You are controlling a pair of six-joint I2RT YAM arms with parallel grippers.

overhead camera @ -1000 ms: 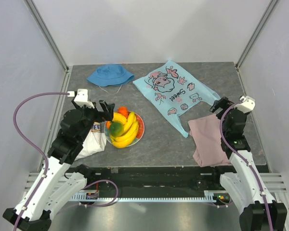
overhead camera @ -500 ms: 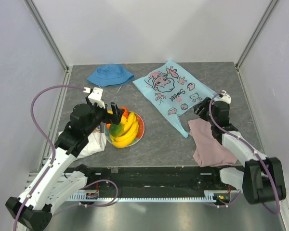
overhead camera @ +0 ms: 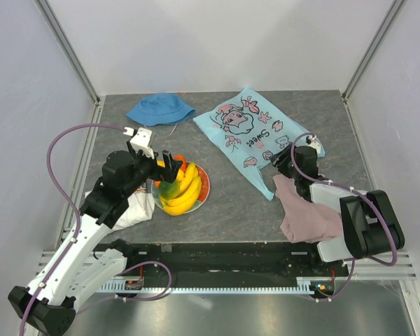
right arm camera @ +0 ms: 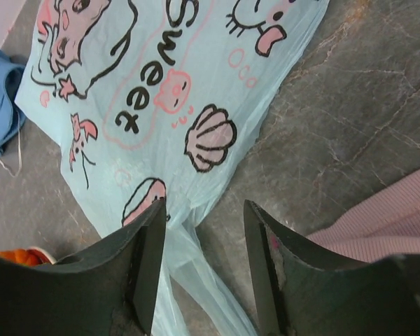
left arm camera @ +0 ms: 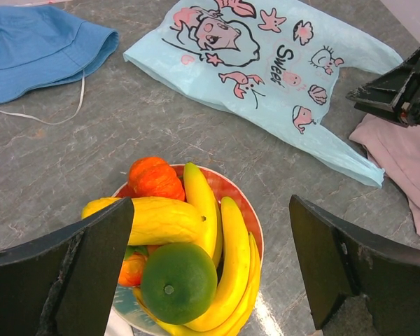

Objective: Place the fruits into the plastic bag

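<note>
Nearest, the fruits sit piled on the plate [left arm camera: 241, 203] on the table [overhead camera: 231, 210]: bananas [left arm camera: 224, 259], a green fruit [left arm camera: 178, 281] and orange-red fruits [left arm camera: 154, 180], none bagged yet. The left tool [overhead camera: 169, 166] hangs well above them, jaws fully spread and holding nothing. Beside the pink cloth [overhead camera: 304, 210], the right tool [right arm camera: 204, 210] stands about half apart astride the near handle of the plastic bag [overhead camera: 248, 133], which lies flat farther back; nothing looks clamped. The step in hand appears to be opening the bag, which next calls for pinching that handle and lifting the mouth.
</note>
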